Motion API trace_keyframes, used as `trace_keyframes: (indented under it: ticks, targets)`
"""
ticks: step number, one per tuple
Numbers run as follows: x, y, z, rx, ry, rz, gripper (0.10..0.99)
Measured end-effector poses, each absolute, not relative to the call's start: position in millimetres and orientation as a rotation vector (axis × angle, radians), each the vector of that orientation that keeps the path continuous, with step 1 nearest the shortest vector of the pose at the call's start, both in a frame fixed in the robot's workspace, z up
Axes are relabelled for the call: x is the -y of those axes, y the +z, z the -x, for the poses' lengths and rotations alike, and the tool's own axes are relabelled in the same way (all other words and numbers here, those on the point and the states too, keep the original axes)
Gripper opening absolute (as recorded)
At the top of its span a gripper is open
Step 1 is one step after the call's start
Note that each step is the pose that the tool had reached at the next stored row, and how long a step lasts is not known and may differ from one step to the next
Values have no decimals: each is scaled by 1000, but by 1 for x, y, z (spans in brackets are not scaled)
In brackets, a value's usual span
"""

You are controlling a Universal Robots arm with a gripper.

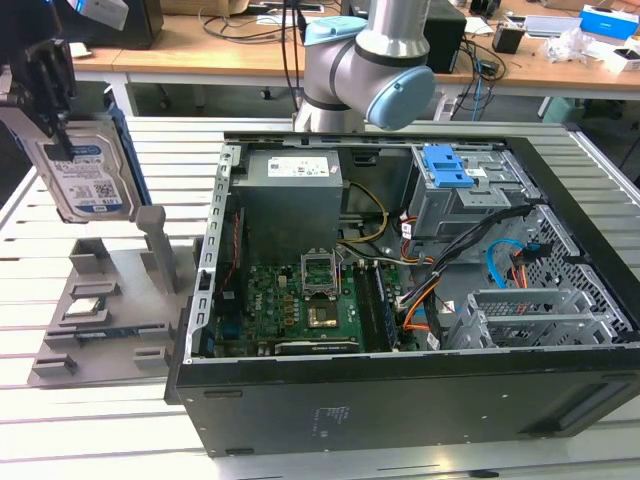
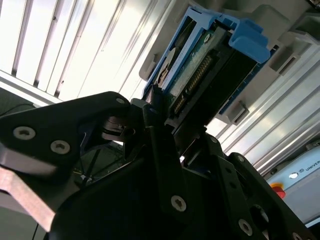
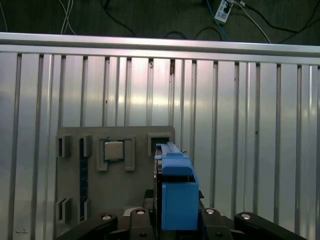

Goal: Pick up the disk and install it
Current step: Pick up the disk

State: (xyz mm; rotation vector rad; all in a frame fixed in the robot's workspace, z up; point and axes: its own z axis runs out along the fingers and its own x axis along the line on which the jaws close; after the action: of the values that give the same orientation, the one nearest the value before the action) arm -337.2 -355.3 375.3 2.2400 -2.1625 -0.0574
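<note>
Plainly, in the exterior view, 1 black gripper [image 1: 50, 110] was clamped on 1 flat silver disk [image 1: 88, 175] framed in blue plastic, held upright above 1 grey moulded fixture [image 1: 110, 300] beside 1 open metal computer case [image 1: 400, 400]. In the second wrist view, 2 matte black fingers [image 2: 162, 155] pinched the disk between them. In the first wrist view, the disk hung over the fixture, where 1 square metallic chip [image 3: 114, 150] sat in a recess.

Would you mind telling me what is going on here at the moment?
The robot arm's gripper is clamped on the disk, holding it on edge in the air over the grey parts fixture at the exterior view's left. The open computer case lies beside it on the slatted table; the disk is not yet inside.
</note>
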Motion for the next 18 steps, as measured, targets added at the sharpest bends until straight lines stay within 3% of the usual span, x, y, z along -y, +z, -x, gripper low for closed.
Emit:
trace_keyframes:
  ticks: [18]
  targets:
    - [354,386,337,2162,-57,-2240,361]
